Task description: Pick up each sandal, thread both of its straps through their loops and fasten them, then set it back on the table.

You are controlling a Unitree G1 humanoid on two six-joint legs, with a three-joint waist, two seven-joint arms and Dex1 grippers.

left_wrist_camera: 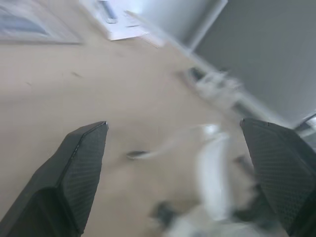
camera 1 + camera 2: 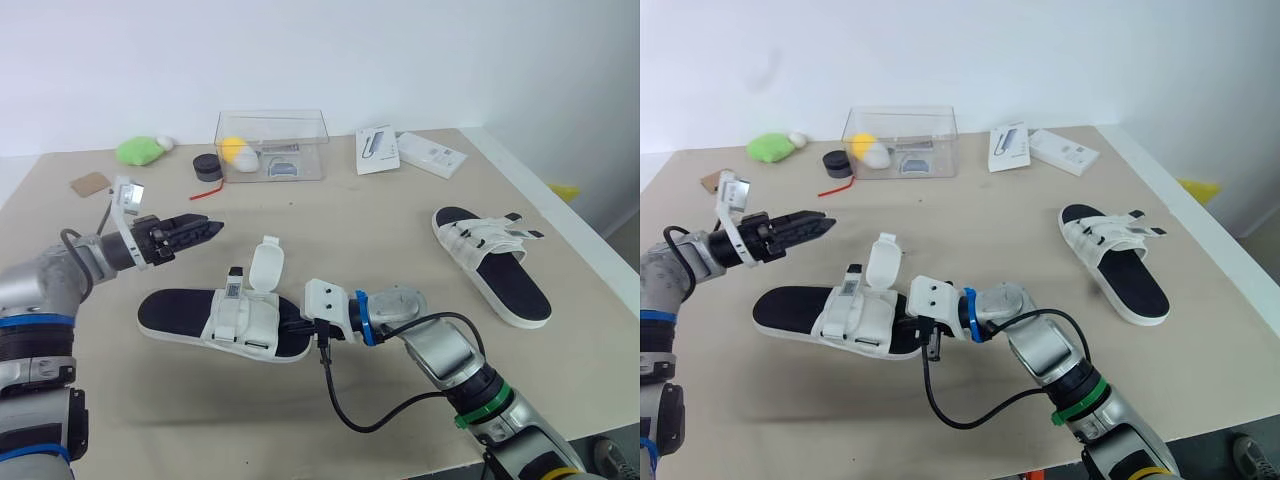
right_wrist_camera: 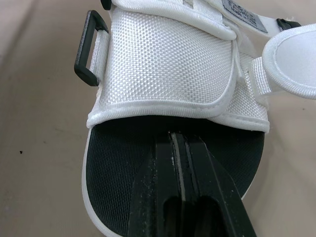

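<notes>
A white sandal with a black footbed [image 2: 225,320] lies on the table in front of me, one white strap flap [image 2: 265,265] standing up unfastened. My right gripper [image 2: 297,327] is shut, its tips [image 3: 178,138] resting on the footbed [image 3: 118,163] just in front of the broad white band [image 3: 163,64], beside a black loop [image 3: 89,49]. My left gripper [image 2: 205,232] hovers open above the table to the left of the flap, holding nothing [image 1: 173,126]. A second sandal [image 2: 490,260] lies at the right with loose straps.
A clear plastic box [image 2: 272,145] stands at the back, with a black puck [image 2: 207,166] and a green item [image 2: 138,150] to its left. Two white packages [image 2: 378,150] [image 2: 432,155] lie at back right. The table's right edge [image 2: 560,215] runs close to the second sandal.
</notes>
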